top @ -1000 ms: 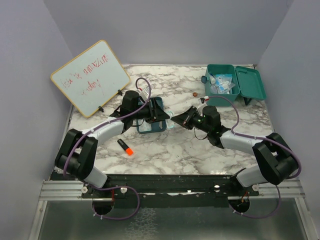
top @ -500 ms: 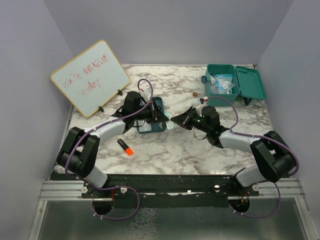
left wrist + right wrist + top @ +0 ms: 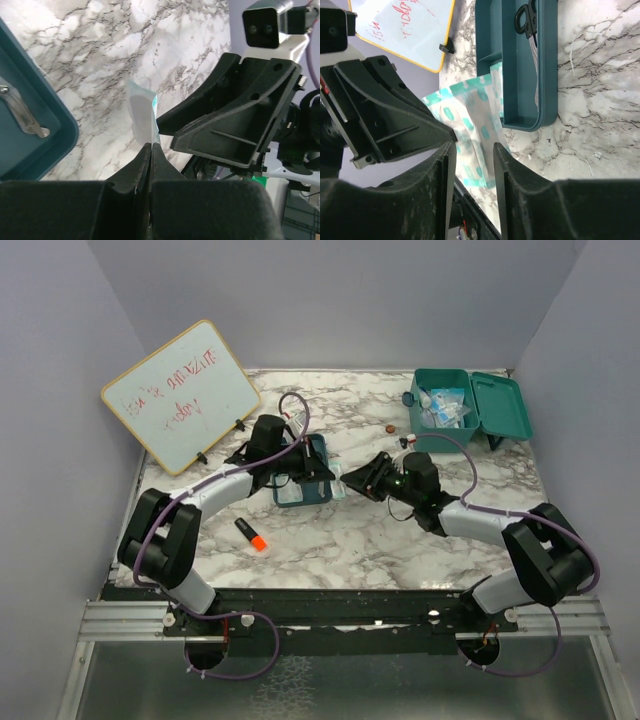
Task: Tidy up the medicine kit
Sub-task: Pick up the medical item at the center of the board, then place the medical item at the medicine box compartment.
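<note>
— Where is the medicine kit [image 3: 498, 405]?

— At the far right of the counter [image 3: 330, 540]. Its lid is swung open to the right, and small white and blue items lie inside. Both arms are well apart from it, meeting near the middle.

— What holds what?

— The left gripper [image 3: 151, 146] has its jaws pressed together on the edge of a thin white-and-teal packet [image 3: 142, 111]. The right gripper [image 3: 474, 143] faces it with jaws parted, and the packet shows in the gap between them.

— And around them?

— The packet is right at the edge of a flat teal tray [image 3: 547, 75], in which black-handled scissors [image 3: 527, 20] lie. A whiteboard [image 3: 180, 395] leans at the far left. An orange-tipped marker [image 3: 250, 534] lies nearer the arm bases.
</note>
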Controlling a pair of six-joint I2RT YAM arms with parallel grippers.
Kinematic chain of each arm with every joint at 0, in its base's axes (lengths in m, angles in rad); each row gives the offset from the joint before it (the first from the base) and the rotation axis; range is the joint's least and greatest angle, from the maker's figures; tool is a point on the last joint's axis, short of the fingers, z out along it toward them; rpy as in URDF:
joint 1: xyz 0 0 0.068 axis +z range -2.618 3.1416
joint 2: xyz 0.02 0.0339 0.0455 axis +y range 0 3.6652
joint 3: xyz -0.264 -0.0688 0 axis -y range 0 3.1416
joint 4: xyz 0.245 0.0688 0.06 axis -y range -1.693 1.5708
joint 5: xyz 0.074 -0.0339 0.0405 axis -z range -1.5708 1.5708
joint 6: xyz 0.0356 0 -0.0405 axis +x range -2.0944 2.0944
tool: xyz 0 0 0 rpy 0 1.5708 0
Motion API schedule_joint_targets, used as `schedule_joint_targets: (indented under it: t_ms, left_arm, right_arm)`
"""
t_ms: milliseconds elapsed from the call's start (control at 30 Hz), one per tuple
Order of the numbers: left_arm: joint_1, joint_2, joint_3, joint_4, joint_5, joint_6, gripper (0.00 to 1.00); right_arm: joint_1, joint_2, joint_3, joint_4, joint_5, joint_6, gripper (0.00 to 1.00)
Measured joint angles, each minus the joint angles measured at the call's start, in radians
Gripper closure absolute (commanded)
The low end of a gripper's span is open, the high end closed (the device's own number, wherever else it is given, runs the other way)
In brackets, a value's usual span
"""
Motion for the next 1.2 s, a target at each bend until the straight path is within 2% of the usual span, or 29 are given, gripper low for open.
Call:
schedule_joint_targets:
  t_ms: [200,600,1200]
  left_arm:
    - [0.064,0.021,0.065,-0.137,-0.002,0.093,1.0]
    - [0.203,0.134,0.102,-0.374,-0.039,0.248,1.0]
    - [0.214,0.164,0.175,-0.543,-0.268,0.375,1.0]
  right_arm:
    - [0.0,-0.064,0.0,-0.056,0.017,-0.032,0.46]
    - [0.0,-0.136,0.0,-0.14,0.064,-0.082,0.44]
    - [0.0,-0.185,0.0,-0.167,0.085,-0.1,0.44]
